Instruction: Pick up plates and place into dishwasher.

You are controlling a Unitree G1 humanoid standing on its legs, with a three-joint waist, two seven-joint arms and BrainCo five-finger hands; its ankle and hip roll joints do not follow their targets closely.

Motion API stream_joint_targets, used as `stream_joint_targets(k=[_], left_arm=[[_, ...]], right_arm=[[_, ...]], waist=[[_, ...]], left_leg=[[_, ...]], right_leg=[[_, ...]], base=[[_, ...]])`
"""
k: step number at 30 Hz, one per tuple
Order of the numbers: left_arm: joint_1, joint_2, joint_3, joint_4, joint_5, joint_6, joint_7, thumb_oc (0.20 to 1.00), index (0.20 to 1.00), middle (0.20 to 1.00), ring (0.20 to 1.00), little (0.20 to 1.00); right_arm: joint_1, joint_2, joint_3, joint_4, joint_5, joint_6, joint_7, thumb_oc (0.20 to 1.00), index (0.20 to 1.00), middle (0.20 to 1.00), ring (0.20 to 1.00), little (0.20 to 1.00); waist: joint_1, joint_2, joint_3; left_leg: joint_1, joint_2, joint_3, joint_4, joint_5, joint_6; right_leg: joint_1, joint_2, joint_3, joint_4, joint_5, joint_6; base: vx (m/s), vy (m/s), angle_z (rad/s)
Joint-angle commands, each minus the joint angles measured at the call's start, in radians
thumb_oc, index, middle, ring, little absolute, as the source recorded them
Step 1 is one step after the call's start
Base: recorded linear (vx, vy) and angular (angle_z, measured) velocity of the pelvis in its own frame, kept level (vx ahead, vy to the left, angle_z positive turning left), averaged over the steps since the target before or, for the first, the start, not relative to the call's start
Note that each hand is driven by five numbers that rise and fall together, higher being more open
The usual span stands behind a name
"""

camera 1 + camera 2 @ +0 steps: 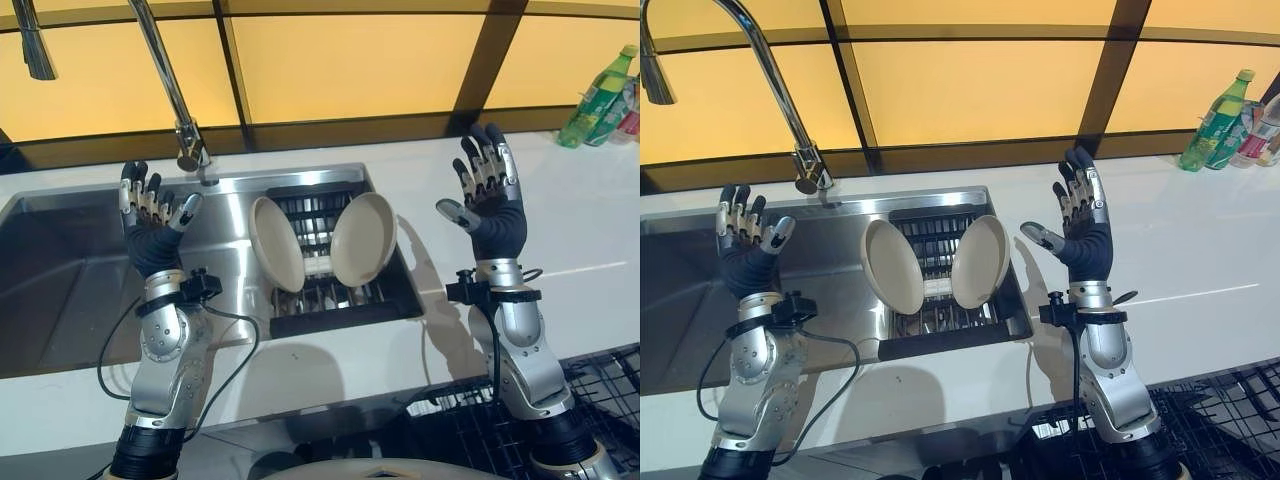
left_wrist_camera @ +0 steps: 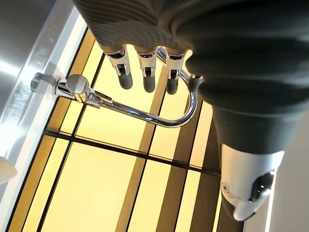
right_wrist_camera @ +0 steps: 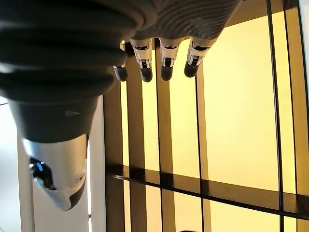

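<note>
I am holding both arms raised in front of me, forearms reaching forward and tilted slightly up, palms turned toward each other. My left hand point(image 1: 150, 205) is hovering above the near left part of the sink point(image 1: 60, 270), fingers straight and spread, thumb out to the side, holding nothing. My right hand point(image 1: 487, 190) is hovering over the white surface point(image 1: 590, 240) just to the right of the sink, fingers likewise extended and relaxed, thumb sticking out toward the sink, also holding nothing. In each wrist view I am seeing that hand's straight fingers pointing up at the yellow panelled wall point(image 1: 350, 60) with its dark bars.

Two cream plates are standing on edge in a dark rack point(image 1: 340, 300) set into the right part of the sink. The left plate point(image 1: 276, 242) is leaning to the left, the right plate point(image 1: 363, 238) is leaning to the right, so their tops are spreading apart like a V while their lower edges are sitting close together. Both plates are lying between my two hands and well apart from each.

The chrome tap point(image 1: 170, 90) is rising behind the sink, its neck arching off to the left. Green and clear bottles point(image 1: 598, 95) are standing at the far right corner of the surface. A black wire basket point(image 1: 480, 430) is showing low at the near right, below the surface edge.
</note>
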Motion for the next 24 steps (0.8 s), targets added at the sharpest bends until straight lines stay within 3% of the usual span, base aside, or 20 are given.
stream_joint_targets(k=[1,17,24], left_arm=[[0.021,0.042,0.035,-0.031,0.001,-0.047,-0.041,1.000,1.000,1.000,1.000,1.000],[0.019,0.046,0.043,-0.012,0.037,-0.041,-0.042,1.000,1.000,1.000,1.000,1.000],[0.017,0.082,0.073,-0.006,0.221,-0.026,-0.076,1.000,1.000,1.000,1.000,1.000]], right_arm=[[0.006,0.001,-0.011,-0.059,0.013,-0.027,0.021,1.000,1.000,1.000,1.000,1.000],[0.008,0.005,-0.015,-0.047,0.012,-0.017,0.041,1.000,1.000,1.000,1.000,1.000],[0.009,-0.004,-0.028,-0.045,0.029,-0.007,0.057,1.000,1.000,1.000,1.000,1.000]], waist=[[0.014,-0.012,-0.056],[0.009,-0.008,-0.059],[0.005,-0.002,-0.061]], left_leg=[[0.023,0.020,0.047,0.027,-0.081,-0.010],[0.028,0.025,0.056,0.025,-0.080,-0.011],[0.026,0.026,0.055,0.027,-0.079,-0.014]], right_leg=[[-0.026,-0.035,-0.013,0.034,-0.021,0.037],[-0.022,-0.029,-0.008,0.026,-0.020,0.033],[-0.024,-0.023,-0.004,0.026,-0.023,0.030]], base=[[0.00,0.000,0.00],[0.00,0.000,0.00],[0.00,0.000,0.00]])
